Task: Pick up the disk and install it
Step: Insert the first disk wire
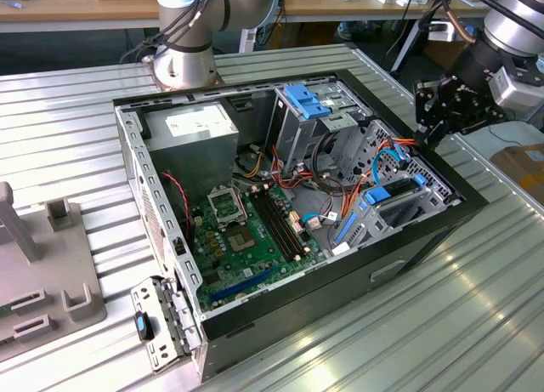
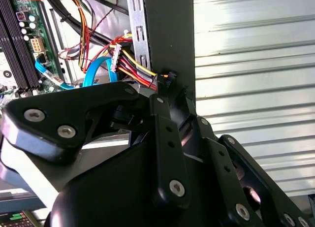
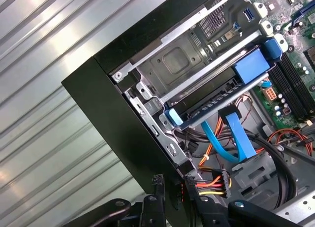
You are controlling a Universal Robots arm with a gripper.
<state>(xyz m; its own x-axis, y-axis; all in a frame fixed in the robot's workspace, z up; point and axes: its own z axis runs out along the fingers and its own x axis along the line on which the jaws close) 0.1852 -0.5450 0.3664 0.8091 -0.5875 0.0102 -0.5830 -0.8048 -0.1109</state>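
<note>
Fingertips [image 3: 157, 187] of the gripper [image 1: 422, 133] are seen almost closed, a power cable's plug gripped. The disk [image 1: 380, 191] is found at their seven o'clock in the exterior view, long axis eight-to-two.

My base [image 1: 181, 65] sat at the back of the exterior view with the shoulder joint [image 1: 223, 2] bent over it. My forearm [image 1: 520, 18] slanted down from that view's upper right corner to my wrist [image 1: 480, 73]. My gripper [image 1: 422, 135] hung off the wrist, tilted down and toward the exterior view's left, and its black, bolted links [image 2: 165, 138] showed close up in both wrist views.
</note>
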